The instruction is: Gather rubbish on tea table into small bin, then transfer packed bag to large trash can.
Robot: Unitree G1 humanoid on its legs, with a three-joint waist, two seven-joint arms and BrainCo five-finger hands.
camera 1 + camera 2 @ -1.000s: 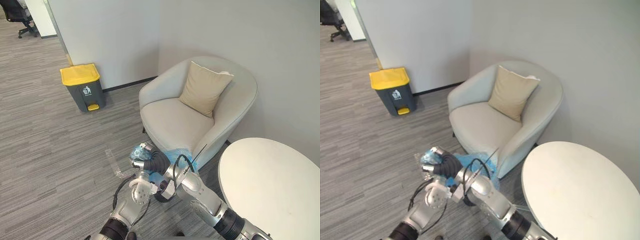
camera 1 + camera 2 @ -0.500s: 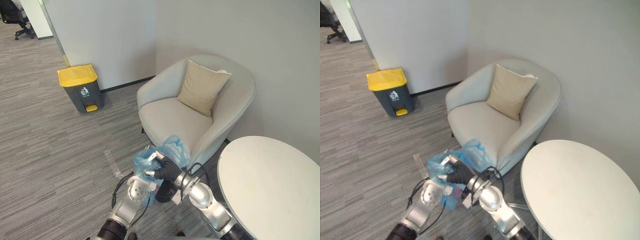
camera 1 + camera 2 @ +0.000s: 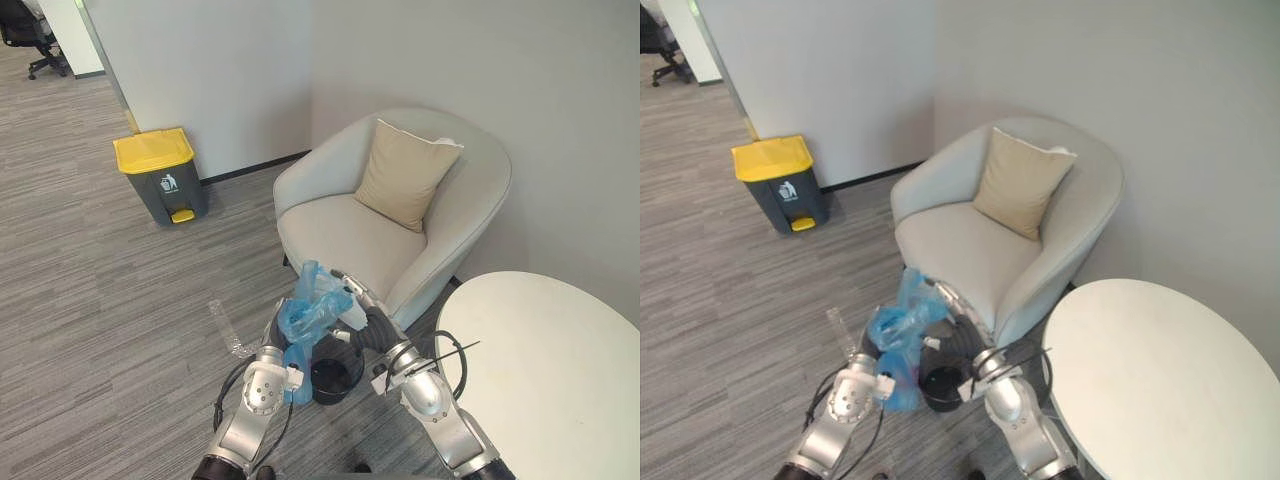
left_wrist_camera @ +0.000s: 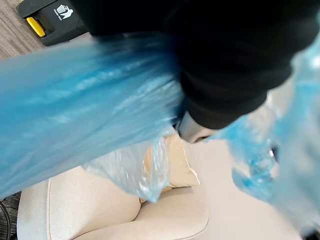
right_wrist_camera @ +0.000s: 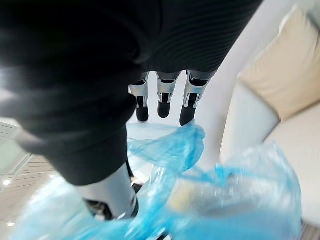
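One crinkly translucent blue bag [image 3: 312,310] by round black bin [image 3: 337,379]

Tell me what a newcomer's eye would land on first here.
The crinkled blue plastic bag draws the eye first, bunched between the robot's left hand and right hand by a small black bin on the floor. Next comes the grey trash can with its bright yellow lid by the far wall. After that, the pale armchair with a tan cushion, near a round white table.
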